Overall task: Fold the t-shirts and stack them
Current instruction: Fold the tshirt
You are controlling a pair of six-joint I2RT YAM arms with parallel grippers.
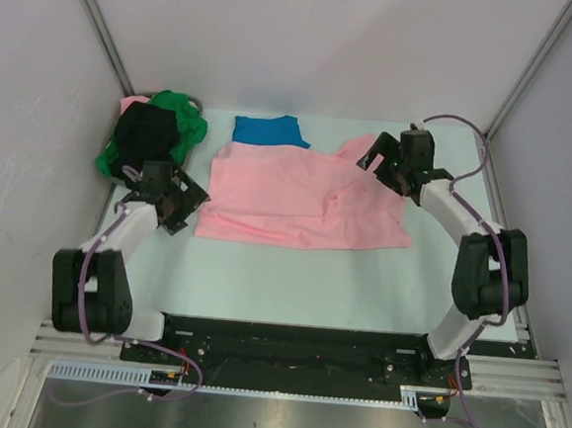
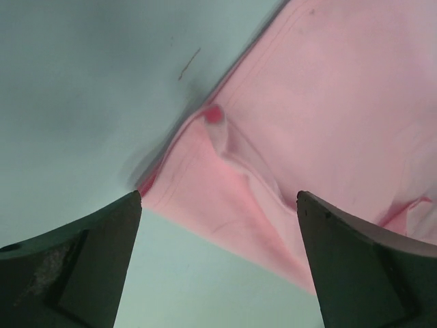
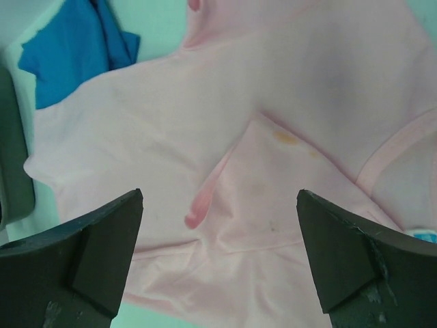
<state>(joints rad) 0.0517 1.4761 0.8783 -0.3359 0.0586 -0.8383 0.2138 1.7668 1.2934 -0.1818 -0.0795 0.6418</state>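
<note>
Right fingers [image 3: 89, 260] gape over pink shirt [image 3: 273, 102]; green shirt [image 1: 187, 117] shows only overhead.

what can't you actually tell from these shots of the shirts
- Top view: whatever lies under the black shirt and green shirt; their heap covers it.
- Top view: the pink scrap behind that heap is too small to identify.
- Left wrist view: most of the pink shirt is cut off by the frame edges.
- Right wrist view: the blue shirt is cut off by the top edge.
</note>
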